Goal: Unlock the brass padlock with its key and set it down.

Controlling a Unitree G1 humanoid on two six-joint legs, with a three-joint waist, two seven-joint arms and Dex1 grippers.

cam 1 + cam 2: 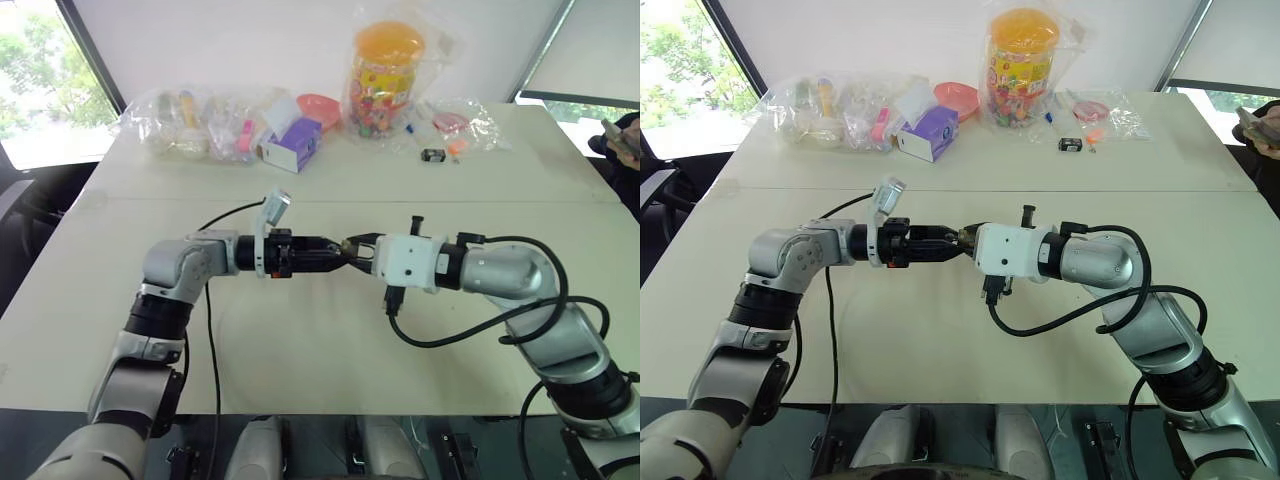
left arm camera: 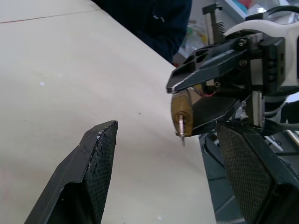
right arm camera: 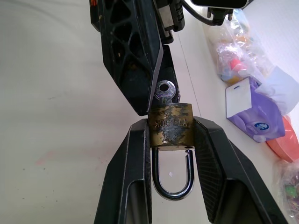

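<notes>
Gripping the small, hard, slippery brass padlock [image 3: 171,123] by its flat sides above mid-table, the right gripper [image 3: 171,140] steadies it while the open left gripper [image 2: 173,158] should pinch the key [image 3: 165,90] at twelve o'clock

**Two grippers meet above the table**

The left gripper [image 1: 952,244] and right gripper [image 1: 966,241] point at each other tip to tip over the beige table [image 1: 940,340]. Plastic bags [image 1: 830,112], a purple box [image 1: 930,133] and a candy jar [image 1: 1023,68] line the far edge.
</notes>
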